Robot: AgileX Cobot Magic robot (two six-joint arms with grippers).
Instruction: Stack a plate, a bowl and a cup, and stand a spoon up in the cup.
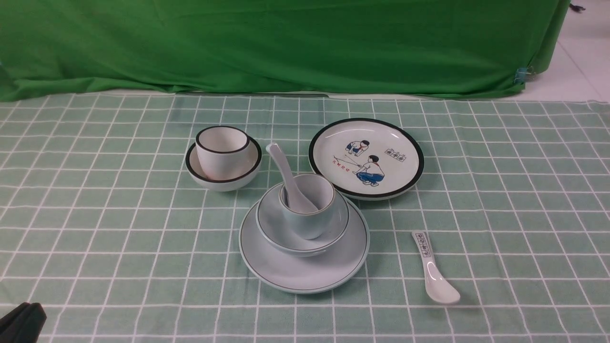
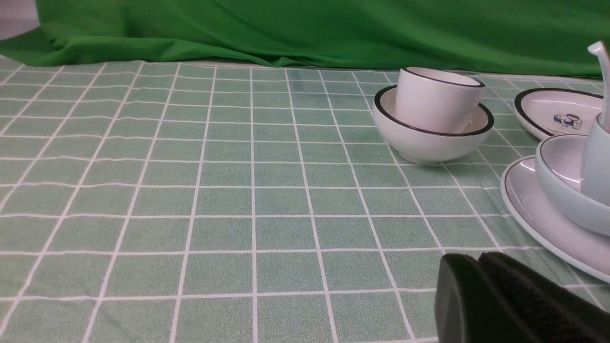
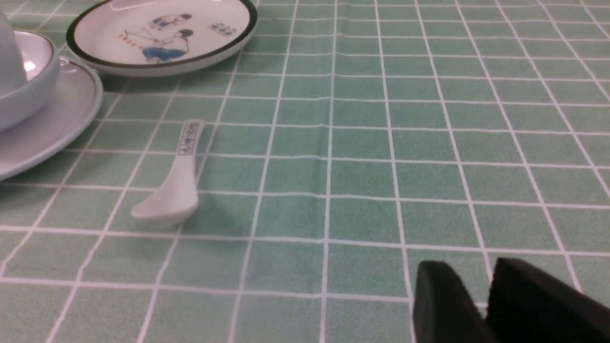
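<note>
The pale blue-green plate [image 1: 305, 271] lies at the middle of the checked cloth. The matching bowl [image 1: 286, 238] sits on it, and the cup [image 1: 310, 214] stands in the bowl. A plain white spoon [image 1: 286, 176] stands in the cup, with its handle leaning up and to the left. My left gripper [image 1: 26, 319] is shut and empty at the near left corner, well away from the stack. In the left wrist view its fingertips [image 2: 479, 259] meet just short of the plate [image 2: 538, 219]. My right gripper [image 3: 476, 276] is open and holds nothing; the front view does not show it.
A black-rimmed white bowl [image 1: 224, 174] holding a white cup [image 1: 222, 147] stands behind the stack to the left. The cartoon plate [image 1: 366, 157] lies behind it to the right. A spoon with printed marks [image 1: 431, 269] lies right of the stack. A green cloth [image 1: 286, 43] hangs along the far edge.
</note>
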